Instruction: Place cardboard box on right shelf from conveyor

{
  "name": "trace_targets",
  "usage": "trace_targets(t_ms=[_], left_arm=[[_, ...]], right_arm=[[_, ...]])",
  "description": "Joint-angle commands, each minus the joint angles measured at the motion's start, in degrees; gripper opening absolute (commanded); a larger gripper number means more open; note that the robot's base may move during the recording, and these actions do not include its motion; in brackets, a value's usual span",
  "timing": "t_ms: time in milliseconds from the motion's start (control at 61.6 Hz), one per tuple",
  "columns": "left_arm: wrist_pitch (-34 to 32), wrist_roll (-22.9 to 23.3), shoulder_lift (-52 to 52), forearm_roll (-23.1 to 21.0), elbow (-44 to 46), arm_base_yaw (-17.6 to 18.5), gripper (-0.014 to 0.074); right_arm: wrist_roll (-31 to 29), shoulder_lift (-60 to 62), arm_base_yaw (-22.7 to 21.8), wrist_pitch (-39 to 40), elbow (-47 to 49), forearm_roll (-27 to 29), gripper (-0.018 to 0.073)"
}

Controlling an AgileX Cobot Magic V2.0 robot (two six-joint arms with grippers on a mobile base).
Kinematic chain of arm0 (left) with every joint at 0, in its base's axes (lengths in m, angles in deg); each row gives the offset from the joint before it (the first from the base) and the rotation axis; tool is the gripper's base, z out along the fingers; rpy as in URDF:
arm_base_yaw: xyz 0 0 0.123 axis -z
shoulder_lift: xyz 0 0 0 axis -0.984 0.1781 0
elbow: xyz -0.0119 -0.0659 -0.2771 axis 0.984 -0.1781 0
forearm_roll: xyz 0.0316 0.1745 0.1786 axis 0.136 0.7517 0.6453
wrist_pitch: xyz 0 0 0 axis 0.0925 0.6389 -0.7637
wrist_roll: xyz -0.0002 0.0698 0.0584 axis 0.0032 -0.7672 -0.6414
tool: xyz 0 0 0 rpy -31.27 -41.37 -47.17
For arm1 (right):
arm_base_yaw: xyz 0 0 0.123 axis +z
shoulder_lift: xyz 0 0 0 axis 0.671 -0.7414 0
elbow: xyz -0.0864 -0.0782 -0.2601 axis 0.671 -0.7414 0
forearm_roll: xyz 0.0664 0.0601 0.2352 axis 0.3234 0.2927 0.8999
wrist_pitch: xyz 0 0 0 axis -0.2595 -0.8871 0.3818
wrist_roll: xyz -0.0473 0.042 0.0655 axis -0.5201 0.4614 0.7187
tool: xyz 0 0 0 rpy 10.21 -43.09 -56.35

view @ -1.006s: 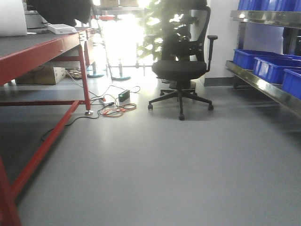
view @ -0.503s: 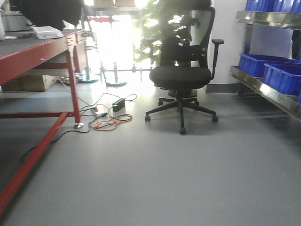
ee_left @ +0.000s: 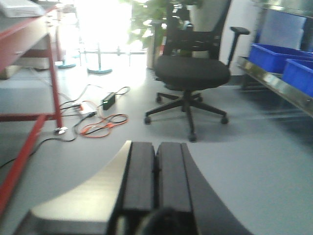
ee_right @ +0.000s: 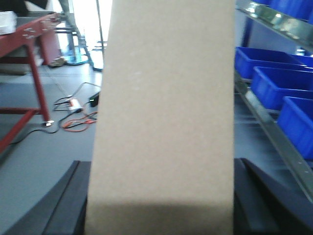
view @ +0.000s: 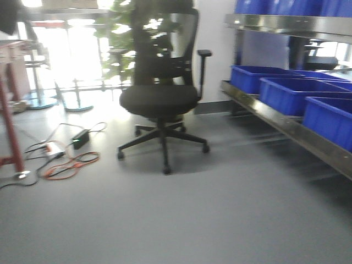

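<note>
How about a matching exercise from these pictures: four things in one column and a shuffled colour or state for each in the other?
Column one:
1. cardboard box
2. office chair
3. plastic bins
4. left gripper

Column two:
A. blue, sitting on the right shelf
B. shut, with nothing between the fingers
C. tan, filling the right wrist view
D. black, on castors

Pairs: 1-C, 2-D, 3-A, 4-B

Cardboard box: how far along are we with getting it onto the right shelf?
Done: the cardboard box is off the conveyor, clamped in the right hand. In hand: carrying it; the right shelf with blue bins is in view, not reached. Left: setting it on the shelf, letting go. The left hand is shut, empty.
</note>
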Motion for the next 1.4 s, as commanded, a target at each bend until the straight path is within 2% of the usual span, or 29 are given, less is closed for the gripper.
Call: trace_targets(t_ms=[0,1380], left_arm=[[-4.96,-0.02,-0.96,-0.34,-0.55,-0.23,-0.0116],[-4.96,-0.02,-0.96,-0.34,-0.55,-0.23,-0.0116]], right_arm=[[-0.43,-0.83,-0.27,5.9,1.61,-0.78,0.0206],[-0.43,-0.83,-0.27,5.91,1.61,-0.78,0.0206]])
